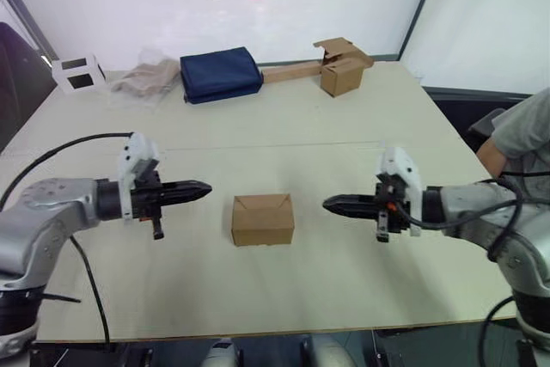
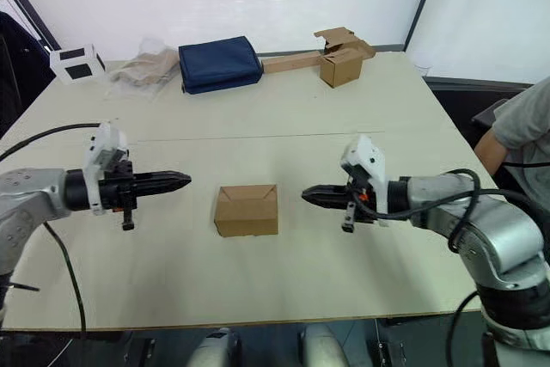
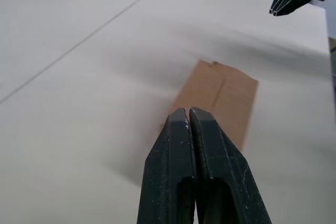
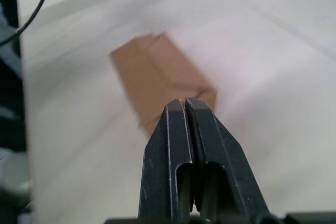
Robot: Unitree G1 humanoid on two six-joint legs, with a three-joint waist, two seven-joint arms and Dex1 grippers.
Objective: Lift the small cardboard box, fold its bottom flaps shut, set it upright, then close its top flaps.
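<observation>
Both pairs of fingers are pressed together and empty: left gripper point(image 1: 203, 188) and right gripper point(image 1: 331, 204) point inward at the small cardboard box point(image 1: 262, 219), which lies between them on the pale surface point(image 1: 284, 126), touched by neither.

Pale table point(image 1: 361, 255) and the things lying on it.
A small cardboard box point(image 1: 262, 220) lies at the centre of the near half, flaps folded in. Along the far edge, from ten o'clock to one o'clock: a white box with dark windows point(image 1: 78, 73) at the corner, a crumpled clear bag of tan material point(image 1: 144, 81) beside it, a navy blue fabric case point(image 1: 220, 74) touching the bag, then a long cardboard strip point(image 1: 290, 73) adjoining a second brown box point(image 1: 342, 75) whose flaps stand open. A faint seam point(image 1: 275, 144) crosses the tabletop from nine to three o'clock.
</observation>
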